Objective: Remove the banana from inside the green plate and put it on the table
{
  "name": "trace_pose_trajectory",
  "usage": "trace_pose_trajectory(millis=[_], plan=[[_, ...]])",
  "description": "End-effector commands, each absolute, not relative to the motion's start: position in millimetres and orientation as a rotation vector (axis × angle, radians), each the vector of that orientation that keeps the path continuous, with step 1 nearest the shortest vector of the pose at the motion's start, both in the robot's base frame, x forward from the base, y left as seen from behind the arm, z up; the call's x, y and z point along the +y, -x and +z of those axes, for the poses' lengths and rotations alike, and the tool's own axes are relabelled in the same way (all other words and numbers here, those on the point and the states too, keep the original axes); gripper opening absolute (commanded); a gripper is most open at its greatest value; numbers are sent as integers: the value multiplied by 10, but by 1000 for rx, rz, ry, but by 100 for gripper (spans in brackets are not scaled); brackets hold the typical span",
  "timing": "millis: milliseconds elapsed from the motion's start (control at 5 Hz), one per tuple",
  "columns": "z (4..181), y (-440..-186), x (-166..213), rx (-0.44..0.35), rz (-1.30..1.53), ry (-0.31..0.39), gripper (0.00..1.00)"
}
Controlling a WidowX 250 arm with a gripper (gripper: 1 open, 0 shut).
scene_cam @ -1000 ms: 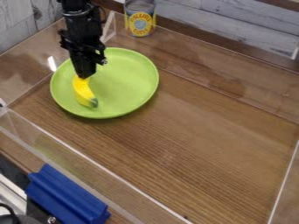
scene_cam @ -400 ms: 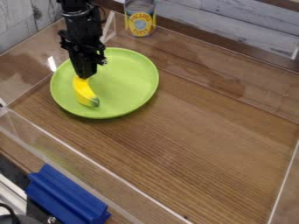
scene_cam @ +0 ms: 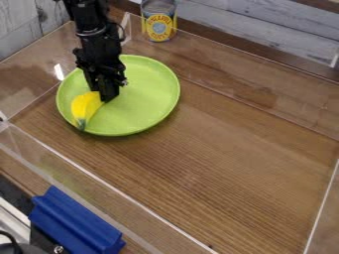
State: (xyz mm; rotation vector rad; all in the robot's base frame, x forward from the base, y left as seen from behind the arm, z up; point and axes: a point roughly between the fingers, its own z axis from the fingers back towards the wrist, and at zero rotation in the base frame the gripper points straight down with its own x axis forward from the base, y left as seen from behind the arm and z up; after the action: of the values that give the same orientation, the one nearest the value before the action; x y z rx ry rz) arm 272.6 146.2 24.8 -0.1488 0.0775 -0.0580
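The lime-green plate (scene_cam: 149, 94) lies on the brown table (scene_cam: 225, 159) at the upper left. Inside it, by the left rim, rests the small yellow banana (scene_cam: 83, 107), its dark tip toward the front edge of the plate. My black gripper (scene_cam: 105, 92) points straight down into the plate, just right of the banana's upper end. Its fingers stand slightly apart and low over the plate floor, with nothing clearly between them. Whether the left finger touches the banana I cannot tell.
A yellow-labelled can (scene_cam: 159, 26) stands beyond the plate at the back. Clear acrylic walls (scene_cam: 40, 149) edge the table on the left and front. A blue object (scene_cam: 73, 230) lies outside the front wall.
The gripper dropped lower and shifted slightly right, and its fingers parted. The banana slid left toward the plate's rim and turned.
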Motion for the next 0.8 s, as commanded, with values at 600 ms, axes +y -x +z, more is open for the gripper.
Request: trace_pose_trajectory(millis=[600], plan=[[650,-2719,1418,42,-51,135,0]])
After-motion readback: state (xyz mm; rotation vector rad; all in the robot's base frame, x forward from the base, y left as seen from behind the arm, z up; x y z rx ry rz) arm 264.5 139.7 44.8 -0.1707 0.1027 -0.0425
